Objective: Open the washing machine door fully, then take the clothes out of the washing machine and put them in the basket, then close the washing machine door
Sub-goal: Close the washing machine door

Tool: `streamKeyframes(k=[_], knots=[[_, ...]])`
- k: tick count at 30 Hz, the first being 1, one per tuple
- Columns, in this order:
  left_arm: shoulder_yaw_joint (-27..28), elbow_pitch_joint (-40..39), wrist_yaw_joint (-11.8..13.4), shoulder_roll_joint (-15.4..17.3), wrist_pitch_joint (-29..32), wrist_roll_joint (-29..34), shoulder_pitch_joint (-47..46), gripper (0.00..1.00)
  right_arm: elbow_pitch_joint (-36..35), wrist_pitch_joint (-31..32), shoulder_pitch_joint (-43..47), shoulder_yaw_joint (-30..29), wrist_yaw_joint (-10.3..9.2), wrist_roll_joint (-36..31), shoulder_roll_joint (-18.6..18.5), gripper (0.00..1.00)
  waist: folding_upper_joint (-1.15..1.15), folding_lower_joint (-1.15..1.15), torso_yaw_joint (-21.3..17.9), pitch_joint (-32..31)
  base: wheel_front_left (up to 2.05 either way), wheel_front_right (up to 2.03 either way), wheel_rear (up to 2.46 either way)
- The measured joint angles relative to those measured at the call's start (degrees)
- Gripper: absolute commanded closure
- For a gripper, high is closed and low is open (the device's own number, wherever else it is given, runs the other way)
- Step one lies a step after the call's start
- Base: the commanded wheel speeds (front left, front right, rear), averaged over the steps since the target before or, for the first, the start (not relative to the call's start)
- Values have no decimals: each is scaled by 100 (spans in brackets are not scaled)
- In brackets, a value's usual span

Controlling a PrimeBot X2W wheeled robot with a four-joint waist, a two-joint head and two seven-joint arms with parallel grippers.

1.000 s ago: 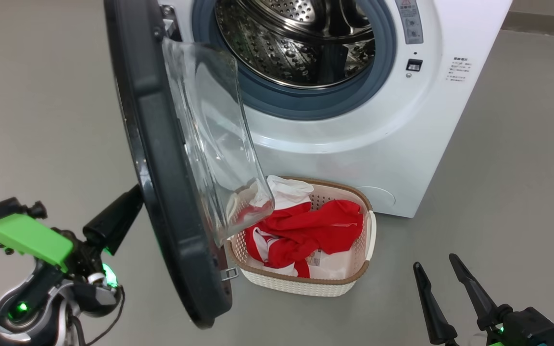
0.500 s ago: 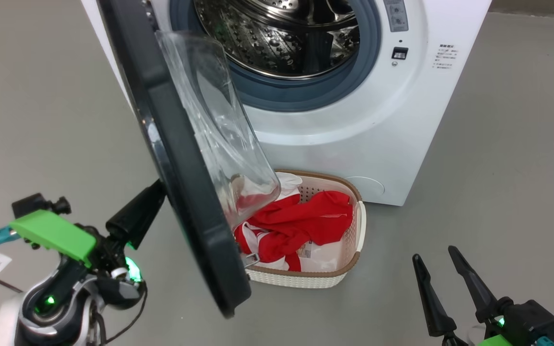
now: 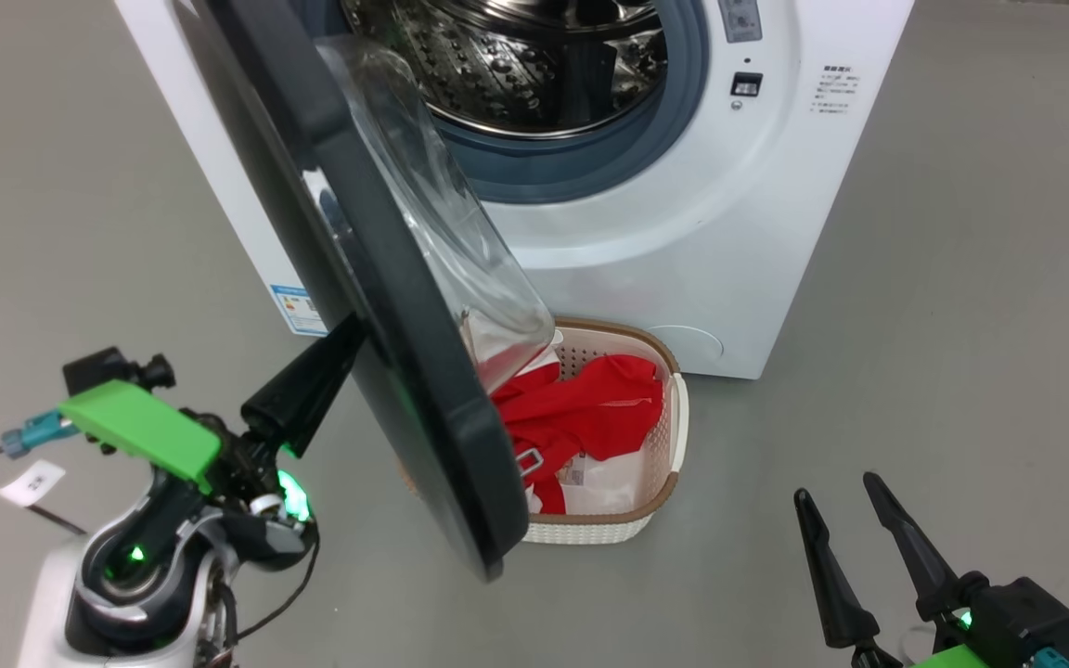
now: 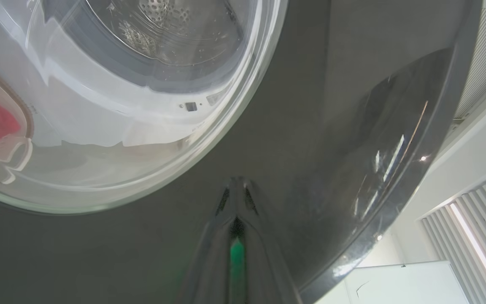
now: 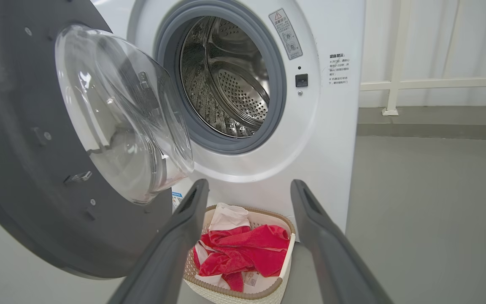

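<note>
The washing machine point(image 3: 711, 241) stands with its steel drum point(image 3: 516, 65) bare. Its door point(image 3: 386, 306) hangs partly swung out, and the glass bowl point(image 3: 470, 250) overlaps the basket point(image 3: 660, 492) on the floor in front. Red and white clothes point(image 3: 590, 408) lie in the basket. My left gripper point(image 3: 349, 334) is shut, its tips pressed against the door's glossy black outer face point(image 4: 331, 126), as the left wrist view point(image 4: 237, 183) confirms. My right gripper point(image 3: 836, 489) stands open and holds nothing at the lower right; in its own view point(image 5: 249, 183) it frames the basket point(image 5: 287, 253) and clothes point(image 5: 247, 253).
Grey floor lies all around. A blue label point(image 3: 298, 308) sits low on the machine's front. A cable with a paper tag point(image 3: 29, 482) trails by my left arm. A white railing point(image 5: 395, 84) stands behind the machine on the right.
The door has swung towards the machine opening, its lower edge now over the basket. My left gripper has followed it forward against the outer face. The camera has also shifted.
</note>
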Motion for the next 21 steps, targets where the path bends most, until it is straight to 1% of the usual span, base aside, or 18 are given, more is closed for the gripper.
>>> streamKeyframes(k=[2, 5, 18, 21], knots=[[-35, 23, -2, 0, -27, -29, -35, 100, 2, -1, -18, 2, 0, 0, -1, 0, 0, 0, -15, 14, 0, 0, 0], [-119, 141, -77, -1, -138, -85, -165, 100, 4, -1, -133, 10, 0, 0, -1, 0, 0, 0, -74, 56, 0, 0, 0], [-491, 548, -405, -1, -493, -230, -648, 100, 7, -1, -207, 18, 0, -1, -3, 0, 0, 0, -421, 240, 0, 0, 0], [-532, 635, -527, -3, -557, -229, -773, 100, 5, -1, -233, 20, 0, 0, -3, 0, 0, 0, -502, 297, 0, 0, 0]])
